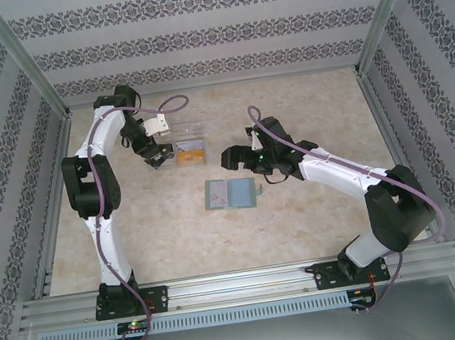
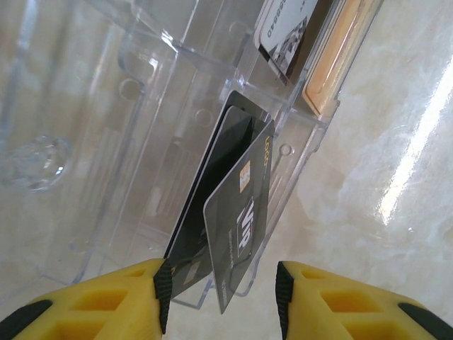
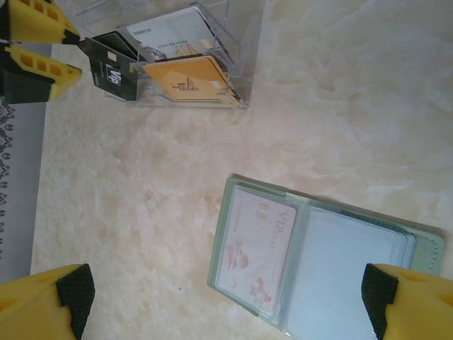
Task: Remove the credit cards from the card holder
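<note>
Counter (image 1: 302,101): pale marbled top, walled in by patterned panels.
Card holder (image 1: 231,193): sage green, lying open and flat about mid-counter, slightly nearer the near edge than the tray is, pockets facing up.
Pale card (image 3: 255,248): pinkish-white with "VIP" lettering, seated behind the clear pocket of one half of the holder. The other half shows stacked clear pockets; I cannot tell whether they hold anything.
Clear tray (image 1: 182,142): toward the far edge, left of centre, well apart from the holder.
Orange card (image 3: 187,81): standing in the tray, leaning back.
Whitish card (image 3: 166,28): in the tray beside the orange one, on the side farther from the holder.
Black card (image 2: 237,227): "VIP" lettering, standing tilted at the tray's left end, lower corner poking out past the tray wall.
Left tool (image 1: 157,157): at the tray's left end, jaws partly apart with the black card's lower edge between them. Both pads are clear of the card's corner, so the card is not clamped.
Right tool (image 3: 226,301): above the counter just to the far side of the holder, jaws spread wide, holding nothing.
</note>
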You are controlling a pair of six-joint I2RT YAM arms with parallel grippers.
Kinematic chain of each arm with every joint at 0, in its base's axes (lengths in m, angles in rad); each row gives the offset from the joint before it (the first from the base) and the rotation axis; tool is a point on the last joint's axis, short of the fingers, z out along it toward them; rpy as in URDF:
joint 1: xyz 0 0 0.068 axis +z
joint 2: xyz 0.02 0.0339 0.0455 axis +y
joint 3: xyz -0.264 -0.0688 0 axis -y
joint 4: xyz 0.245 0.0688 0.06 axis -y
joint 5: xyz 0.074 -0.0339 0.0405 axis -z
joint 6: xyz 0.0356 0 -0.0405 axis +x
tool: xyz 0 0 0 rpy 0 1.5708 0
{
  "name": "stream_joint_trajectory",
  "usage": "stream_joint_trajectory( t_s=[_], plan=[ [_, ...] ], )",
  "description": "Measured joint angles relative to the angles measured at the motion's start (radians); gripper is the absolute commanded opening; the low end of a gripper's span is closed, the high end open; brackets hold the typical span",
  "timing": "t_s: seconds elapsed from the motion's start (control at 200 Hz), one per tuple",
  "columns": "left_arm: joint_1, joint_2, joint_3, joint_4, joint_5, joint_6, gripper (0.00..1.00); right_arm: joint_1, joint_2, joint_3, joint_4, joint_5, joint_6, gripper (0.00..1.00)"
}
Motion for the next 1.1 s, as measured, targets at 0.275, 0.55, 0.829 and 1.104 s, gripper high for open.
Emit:
stream_joint_trajectory(
  t_s=[0.275,0.55,0.829,1.104],
  plan=[
    [0.000,0.028,0.017,-0.002,-0.001,-0.013,0.41,0.000,0.000,0.000,0.000,0.003,0.000,0.98],
    [0.000,0.033,0.024,-0.001,-0.001,-0.024,0.35,0.000,0.001,0.000,0.000,0.004,0.000,0.98],
    [0.001,0.040,0.024,-0.001,-0.001,-0.023,0.20,0.000,0.006,0.015,-0.008,0.007,-0.001,0.98],
    [0.001,0.037,0.024,0.005,0.001,-0.022,0.05,0.000,0.012,0.015,-0.008,0.010,-0.008,0.98]
  ],
)
